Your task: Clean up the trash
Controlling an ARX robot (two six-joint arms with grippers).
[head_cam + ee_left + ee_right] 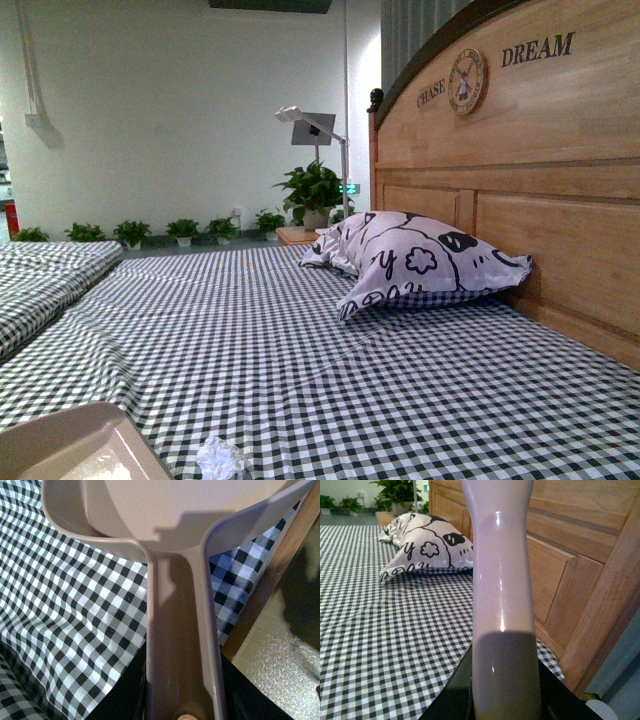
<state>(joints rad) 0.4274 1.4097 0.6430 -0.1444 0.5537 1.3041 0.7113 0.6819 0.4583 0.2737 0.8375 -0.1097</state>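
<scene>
A crumpled white paper scrap [220,459] lies on the checked bed sheet at the near edge of the front view. Just left of it the beige dustpan [70,445] shows its pan corner. In the left wrist view my left gripper [182,707] is shut on the dustpan's handle [177,630], the pan mouth spreading out above the sheet. In the right wrist view my right gripper [506,700] is shut on the pale brush handle [502,575], which stands upright in front of the headboard. The brush head is out of view.
A black-and-white pillow [415,260] lies against the wooden headboard [540,170] on the right. A folded checked quilt [45,285] lies at left. The bed's wooden side rail [270,575] and floor show beside the dustpan. Potted plants [312,192] and a lamp stand beyond.
</scene>
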